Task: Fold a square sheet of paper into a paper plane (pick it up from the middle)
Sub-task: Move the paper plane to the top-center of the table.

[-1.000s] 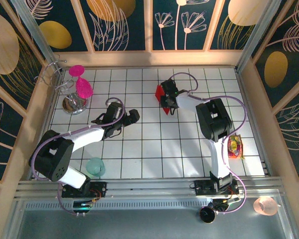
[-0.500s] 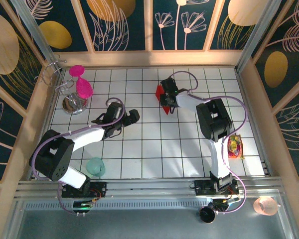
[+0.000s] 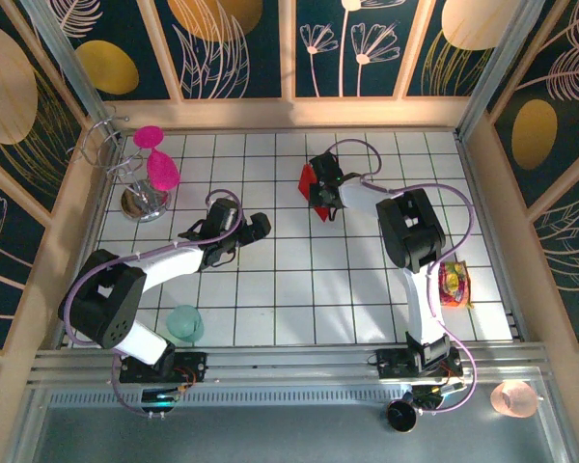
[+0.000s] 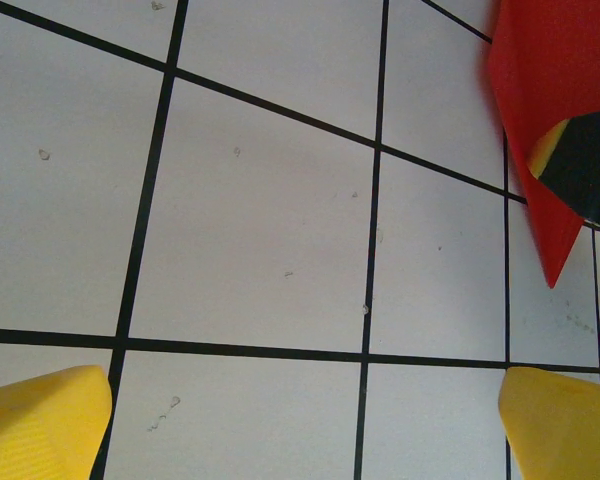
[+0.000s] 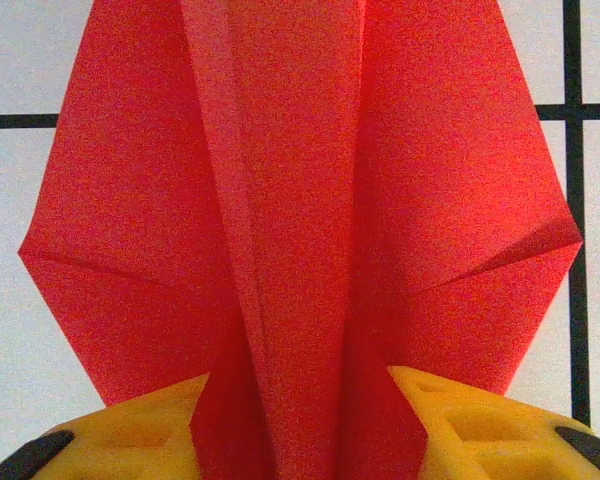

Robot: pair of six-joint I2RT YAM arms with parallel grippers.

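- Right wrist view: the right gripper (image 5: 302, 435) is part open around the paper plane's centre ridge, with a yellow finger on each side.
- The plane is sitting over the far middle of the tiled table (image 3: 270, 289).
- Releasing it well is, I judge, calling for opening further, slowly.
- The left gripper (image 4: 300, 425) is hovering wide open and empty.
- Since a second ago, the right arm (image 3: 405, 227) is leaning slightly leftward, while the plane is staying put.

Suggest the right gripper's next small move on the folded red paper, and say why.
Probably open the right gripper further and back away from the centre ridge. The bright red, kite-shaped paper plane looks fully folded, and its ridge stands between the yellow fingers, though whether they clamp it is unclear. The left gripper hangs open, apart from the plane.
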